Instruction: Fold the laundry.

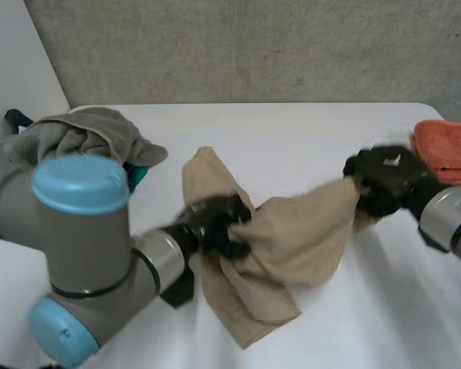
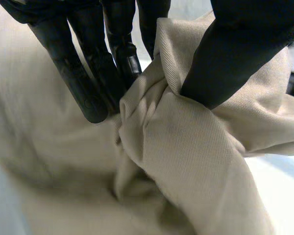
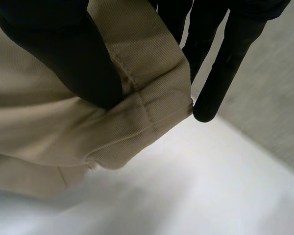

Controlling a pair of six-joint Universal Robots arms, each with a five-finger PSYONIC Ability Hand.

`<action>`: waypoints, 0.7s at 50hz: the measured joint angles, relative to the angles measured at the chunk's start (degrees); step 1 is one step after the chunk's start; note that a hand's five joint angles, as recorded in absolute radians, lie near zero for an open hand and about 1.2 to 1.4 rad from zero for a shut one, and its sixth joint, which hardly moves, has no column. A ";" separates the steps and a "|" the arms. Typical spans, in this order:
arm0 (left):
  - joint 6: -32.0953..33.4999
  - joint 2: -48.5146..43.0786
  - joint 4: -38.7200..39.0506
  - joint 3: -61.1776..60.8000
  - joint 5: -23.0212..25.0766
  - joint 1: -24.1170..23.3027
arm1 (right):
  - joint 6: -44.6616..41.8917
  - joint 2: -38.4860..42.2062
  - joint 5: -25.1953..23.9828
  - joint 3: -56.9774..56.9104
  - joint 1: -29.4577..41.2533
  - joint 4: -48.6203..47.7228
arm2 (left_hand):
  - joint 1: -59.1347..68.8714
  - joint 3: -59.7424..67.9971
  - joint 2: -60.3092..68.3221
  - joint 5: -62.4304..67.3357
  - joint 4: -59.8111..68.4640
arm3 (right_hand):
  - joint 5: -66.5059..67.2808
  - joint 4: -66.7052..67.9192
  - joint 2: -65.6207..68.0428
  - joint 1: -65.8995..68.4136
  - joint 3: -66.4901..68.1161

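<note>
Both clamped — left hand point(image 1: 215, 227) on the bunched middle of the beige cloth point(image 1: 296, 238), right hand point(image 1: 384, 181) on its hemmed right corner — cloth spans left-right.

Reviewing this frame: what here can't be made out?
Head view: the beige cloth is bunched between the left hand and right hand, so its type and outline are hidden.
Head view: the orange cloth is cut off by the edge and partly behind the right hand.
Head view: a teal thing is mostly covered by the grey towel and the left arm.
</note>
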 measured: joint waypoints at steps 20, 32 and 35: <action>10.98 16.53 -1.25 16.09 1.42 3.83 | 0.66 -16.14 6.75 -22.26 2.29 8.75 | 4.26 1.64 0.96 2.12 0.04 | 1.85 0.13 0.22 1.90 0.38; 11.64 3.41 -1.13 18.75 2.00 8.25 | -1.70 3.31 13.65 -29.12 10.54 8.46 | 4.26 1.64 1.01 2.12 0.06 | 2.07 0.24 0.21 1.90 0.38; 13.16 -0.89 -0.79 20.92 1.97 9.75 | -3.53 8.36 16.06 -30.60 11.26 7.77 | 4.26 1.64 1.01 2.12 0.06 | 2.07 0.24 0.22 1.90 0.42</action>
